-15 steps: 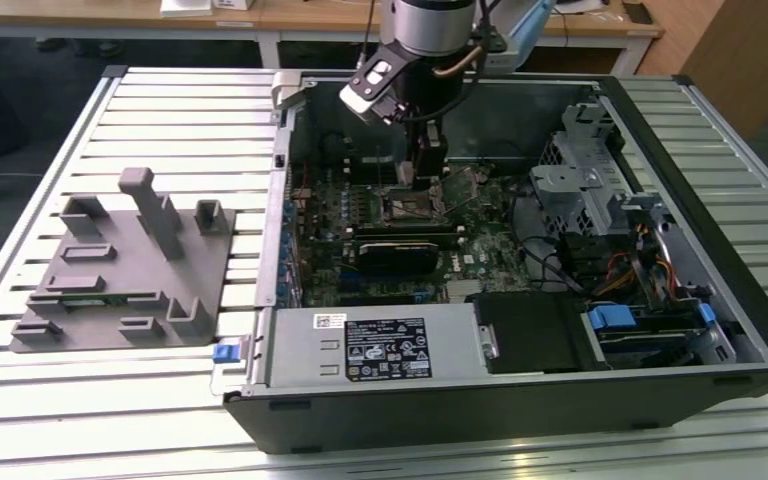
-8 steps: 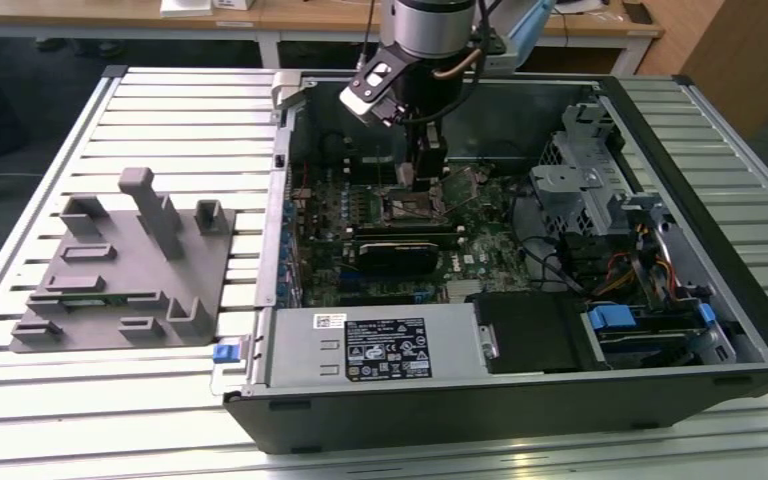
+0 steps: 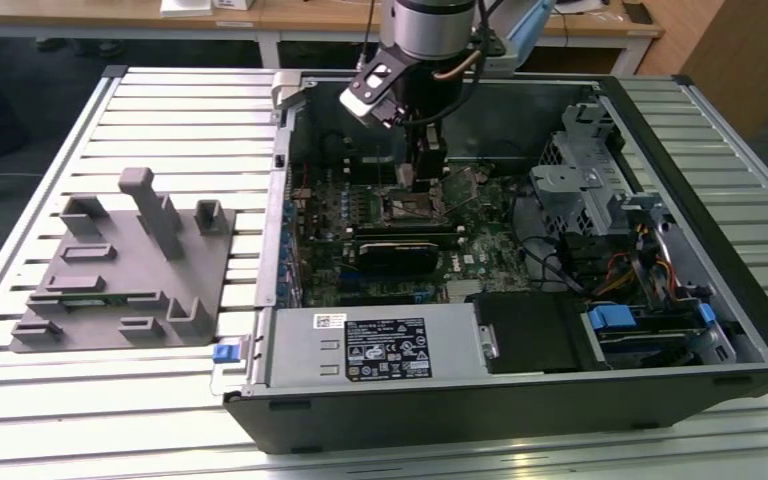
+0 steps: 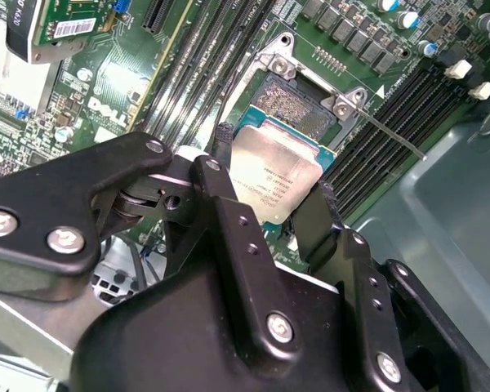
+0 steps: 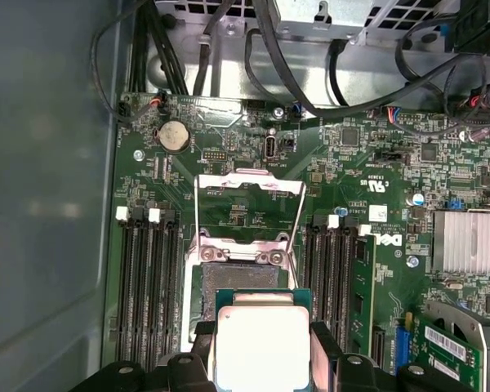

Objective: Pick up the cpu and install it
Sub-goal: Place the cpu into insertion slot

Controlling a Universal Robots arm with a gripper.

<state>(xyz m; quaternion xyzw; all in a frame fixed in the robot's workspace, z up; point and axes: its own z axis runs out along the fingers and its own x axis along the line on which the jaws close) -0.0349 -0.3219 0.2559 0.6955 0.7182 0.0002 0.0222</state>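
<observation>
Holds the cpu (image 5: pixel 263 347), silvery top up, clamped by two opposite edges in the tool (image 4: pixel 271 170), over the open socket (image 5: pixel 235 276) on the green motherboard (image 5: pixel 253 163), inside the open computer case (image 3: pixel 518 405) lying on the slatted desk (image 3: pixel 157 100), grey fixture (image 3: pixel 117 270) at the exterior view's left, wooden furniture (image 3: pixel 738 50) beyond.

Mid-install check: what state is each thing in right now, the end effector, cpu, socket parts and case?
End effector: shut on the cpu.
Cpu: held over the socket, apparently not seated.
Socket: uncovered, contacts exposed.
Load plate: swung open.
Lever: released, standing clear of the socket.
Computer case: side open, motherboard exposed.
</observation>
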